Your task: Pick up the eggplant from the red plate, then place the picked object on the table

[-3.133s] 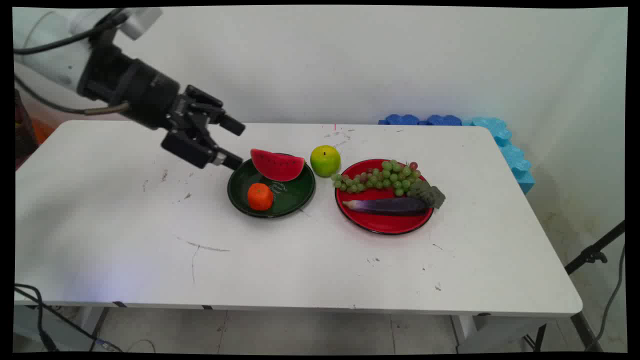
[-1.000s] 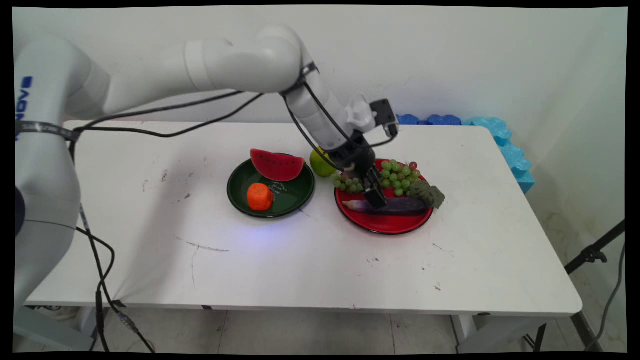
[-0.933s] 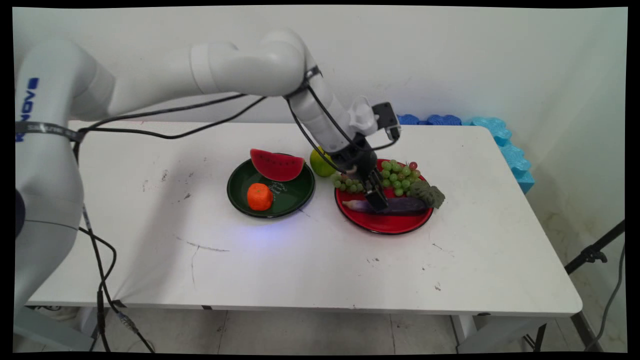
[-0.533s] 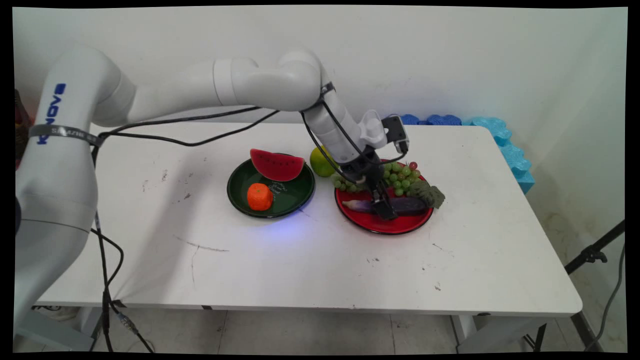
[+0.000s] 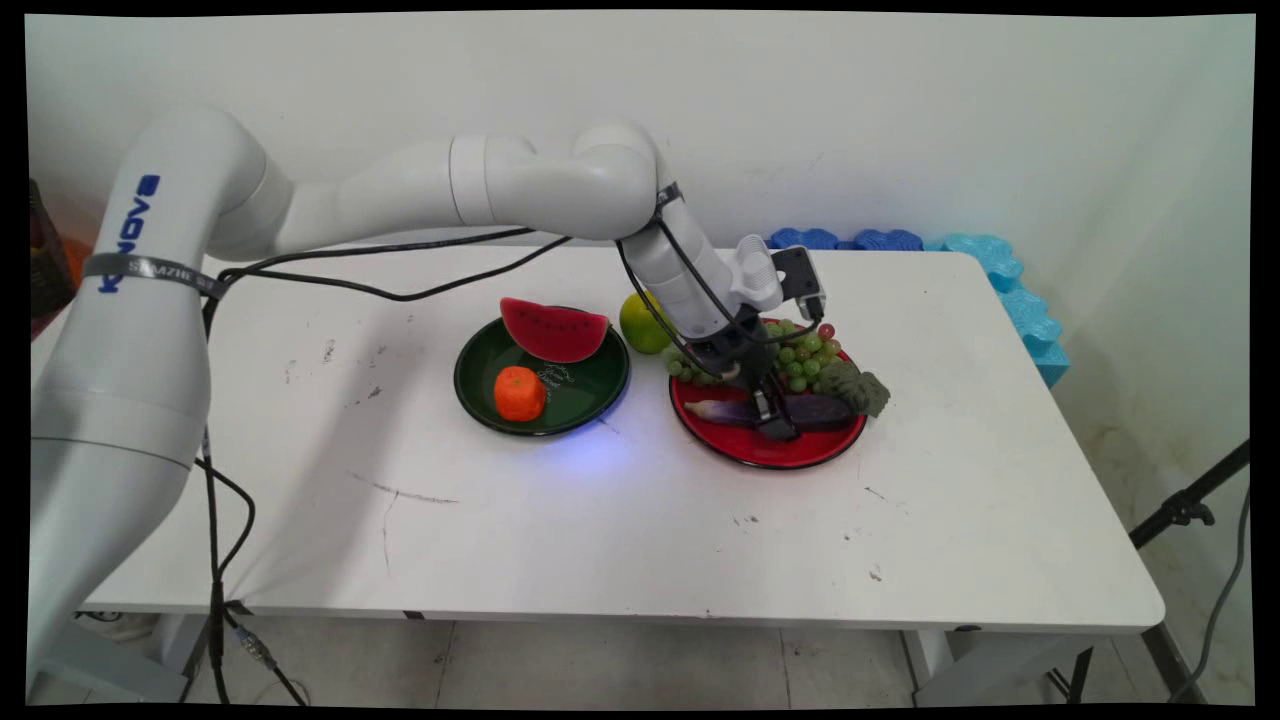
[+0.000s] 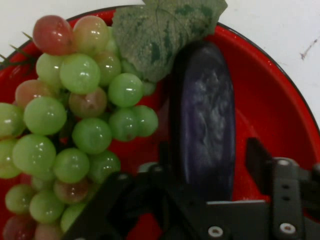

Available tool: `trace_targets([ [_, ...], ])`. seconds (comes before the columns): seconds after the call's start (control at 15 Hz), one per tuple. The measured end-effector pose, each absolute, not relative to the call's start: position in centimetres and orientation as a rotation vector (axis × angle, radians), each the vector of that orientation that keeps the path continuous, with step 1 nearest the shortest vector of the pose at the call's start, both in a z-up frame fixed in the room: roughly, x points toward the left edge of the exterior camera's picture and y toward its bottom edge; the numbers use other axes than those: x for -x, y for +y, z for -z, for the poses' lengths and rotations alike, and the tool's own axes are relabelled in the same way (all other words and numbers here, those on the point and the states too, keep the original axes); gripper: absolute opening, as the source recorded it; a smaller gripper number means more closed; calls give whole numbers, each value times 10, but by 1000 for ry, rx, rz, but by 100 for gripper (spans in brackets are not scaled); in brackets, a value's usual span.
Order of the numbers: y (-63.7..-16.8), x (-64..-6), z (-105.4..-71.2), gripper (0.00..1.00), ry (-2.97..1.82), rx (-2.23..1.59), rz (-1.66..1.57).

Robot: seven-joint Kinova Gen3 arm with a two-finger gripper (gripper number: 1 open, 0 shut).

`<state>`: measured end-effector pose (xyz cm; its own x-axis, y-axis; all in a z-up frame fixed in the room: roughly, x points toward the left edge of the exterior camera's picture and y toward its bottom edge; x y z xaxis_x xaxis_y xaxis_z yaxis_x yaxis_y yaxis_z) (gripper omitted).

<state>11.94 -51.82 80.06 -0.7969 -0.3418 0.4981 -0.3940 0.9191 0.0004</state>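
While the arm reaches down from the left, this is the scene.
Gripper (image 5: 775,425): lowered over the purple eggplant (image 6: 204,130), fingers (image 6: 260,159) spread apart either side of it, not closed.
Eggplant: lying unlifted on the red plate (image 5: 760,452), beside green grapes (image 6: 75,120).
Surface: scuffed white table (image 5: 600,520).
Room: plain white wall (image 5: 900,120).
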Motion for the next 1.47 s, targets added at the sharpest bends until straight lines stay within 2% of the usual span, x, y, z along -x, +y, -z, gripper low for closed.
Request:
trace_targets([
  [0.33, -517, -123, -800, 0, -2581, -472, -156],
  [0.6, -510, -134, -822, 0, -2566, -477, -176],
  [0.87, -492, -150, -867, 0, -2523, -516, -177],
  [1.13, -456, -176, -919, 0, -2484, -528, -151],
  [1.47, -407, -209, -944, 0, -2478, -493, -131],
])
